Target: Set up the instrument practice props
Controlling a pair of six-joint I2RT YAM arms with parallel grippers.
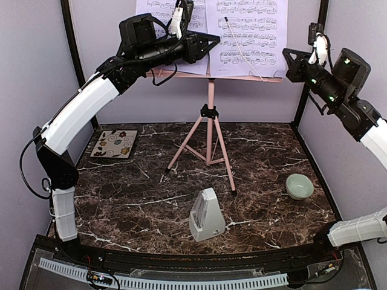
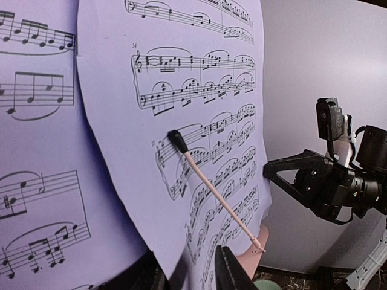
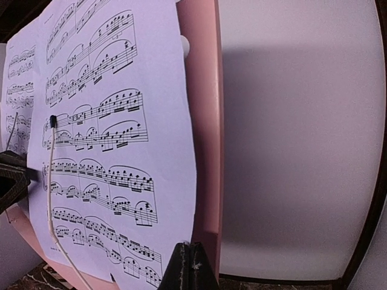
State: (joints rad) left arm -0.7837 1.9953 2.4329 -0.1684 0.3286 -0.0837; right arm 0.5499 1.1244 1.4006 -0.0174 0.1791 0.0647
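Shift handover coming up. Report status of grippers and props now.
Left gripper open at the sheet-music pages. Right gripper shut on the edge of a sheet-music page, beside the music stand. Metronome upright in front. Bowl and coaster well aside.

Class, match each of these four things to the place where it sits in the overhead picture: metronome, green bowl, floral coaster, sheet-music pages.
Things
1. metronome
2. green bowl
3. floral coaster
4. sheet-music pages

Places
A. far left part of the table
B. up on the desk of the music stand
C. near edge, in front of the stand's legs
D. right side of the table

Pairs: 1-C, 2-D, 3-A, 4-B
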